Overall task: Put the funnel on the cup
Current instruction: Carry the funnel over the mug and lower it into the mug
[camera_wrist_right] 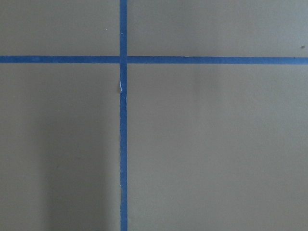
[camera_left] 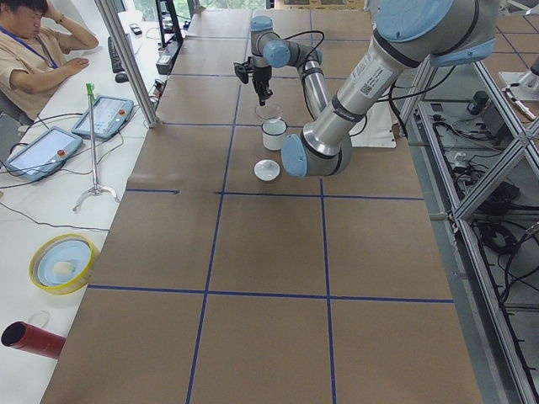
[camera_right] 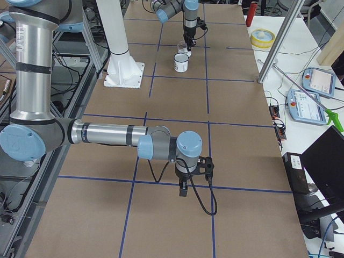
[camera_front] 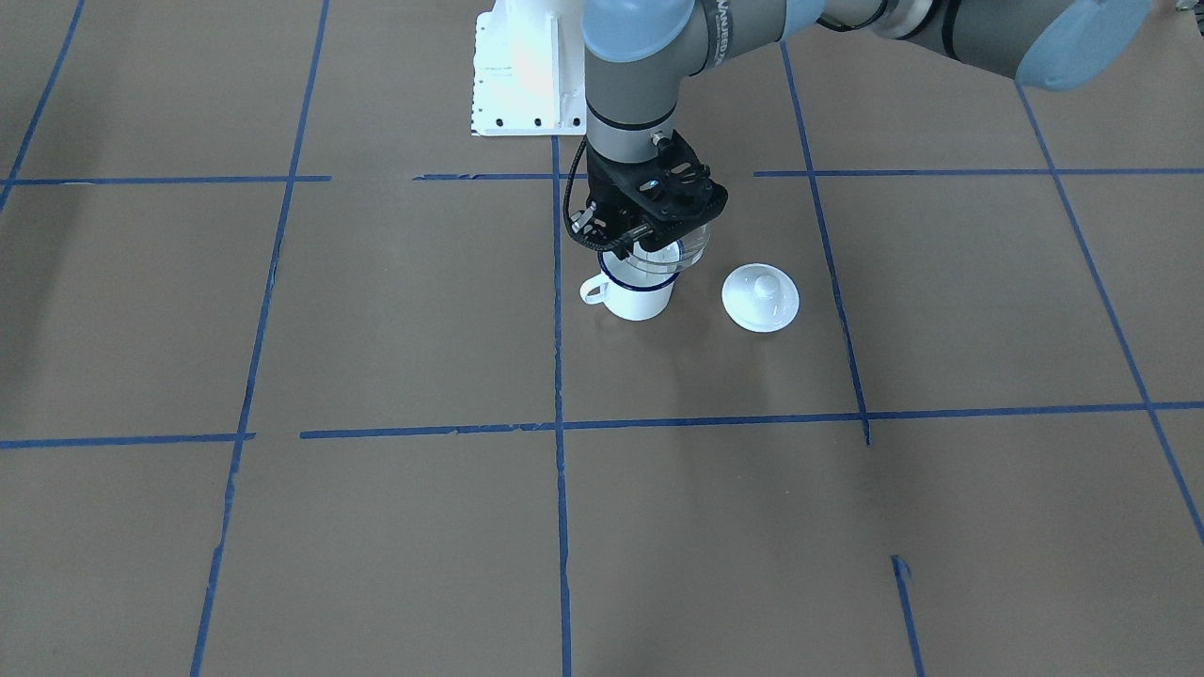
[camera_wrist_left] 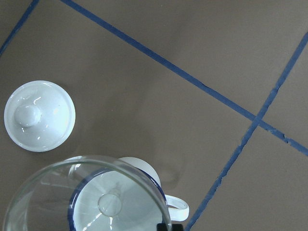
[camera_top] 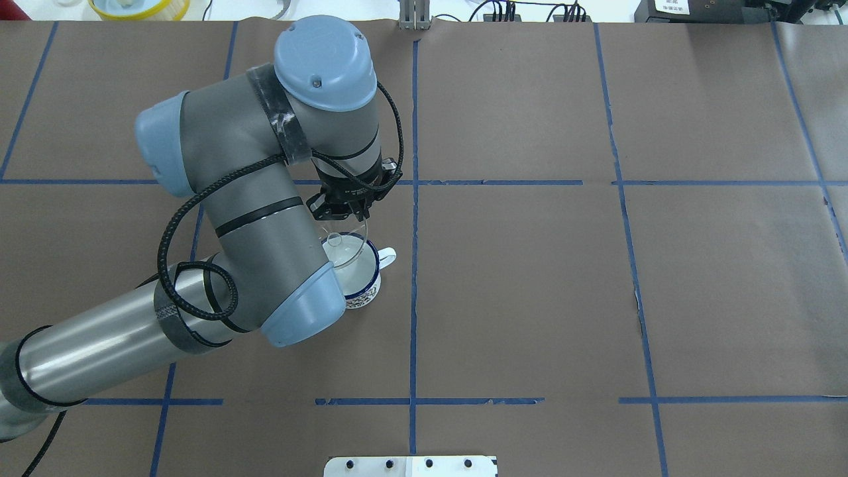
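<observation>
The funnel (camera_wrist_left: 72, 192), pinched at its rim by the left gripper (camera_front: 632, 240), hangs just above the cup (camera_front: 638, 299), spout over the mouth but cone offset left toward the lid (camera_front: 760, 297), so I'd centre it, lower gently, then release; the right gripper (camera_right: 183, 189) is spread.

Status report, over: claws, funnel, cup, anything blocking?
Left claw shut on clear funnel, held just over the enamel mug. Right claw far off, open. Knobbed white lid beside mug, not blocking.

One clear funnel (camera_wrist_left: 57, 202) (edges faint), one cup (camera_front: 640, 299), one lid (camera_front: 760, 297).
</observation>
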Robot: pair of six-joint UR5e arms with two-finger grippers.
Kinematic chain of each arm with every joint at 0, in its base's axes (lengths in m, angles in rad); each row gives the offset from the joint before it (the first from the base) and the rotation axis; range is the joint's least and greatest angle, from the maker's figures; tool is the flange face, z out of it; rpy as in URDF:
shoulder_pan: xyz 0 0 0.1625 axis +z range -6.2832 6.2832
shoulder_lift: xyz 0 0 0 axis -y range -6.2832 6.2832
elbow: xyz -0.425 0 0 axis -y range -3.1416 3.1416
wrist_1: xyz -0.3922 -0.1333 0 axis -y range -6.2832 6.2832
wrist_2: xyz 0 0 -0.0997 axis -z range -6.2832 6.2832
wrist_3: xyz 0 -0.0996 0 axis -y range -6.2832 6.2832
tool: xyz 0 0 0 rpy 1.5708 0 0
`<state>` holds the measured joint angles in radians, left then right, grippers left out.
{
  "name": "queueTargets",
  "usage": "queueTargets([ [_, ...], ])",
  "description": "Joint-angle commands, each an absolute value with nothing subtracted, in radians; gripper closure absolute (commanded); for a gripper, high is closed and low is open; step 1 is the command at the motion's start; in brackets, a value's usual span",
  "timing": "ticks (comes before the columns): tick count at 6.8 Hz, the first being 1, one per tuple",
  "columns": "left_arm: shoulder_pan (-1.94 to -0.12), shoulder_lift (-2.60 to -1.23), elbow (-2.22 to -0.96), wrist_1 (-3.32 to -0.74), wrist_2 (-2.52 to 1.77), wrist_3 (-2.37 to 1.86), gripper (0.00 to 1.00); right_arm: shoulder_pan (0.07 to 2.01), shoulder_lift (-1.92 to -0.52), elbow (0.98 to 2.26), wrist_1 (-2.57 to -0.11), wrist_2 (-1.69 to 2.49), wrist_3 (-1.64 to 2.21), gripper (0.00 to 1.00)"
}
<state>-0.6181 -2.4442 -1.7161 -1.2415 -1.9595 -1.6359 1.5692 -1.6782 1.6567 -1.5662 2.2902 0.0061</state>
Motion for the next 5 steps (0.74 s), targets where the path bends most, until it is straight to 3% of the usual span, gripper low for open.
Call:
queueTargets([
  [1,-0.609,-2.439,-1.706,-1.25,-1.97,-1.62,1.0,1.569,-1.678,1.657,-1.566,2.29,0.006,0.0],
  [5,-0.554,-2.437,-1.649,-1.294,-1.968,-1.621,1.0,1.569,-1.678,1.657,-1.566,2.29,0.006,0.0],
])
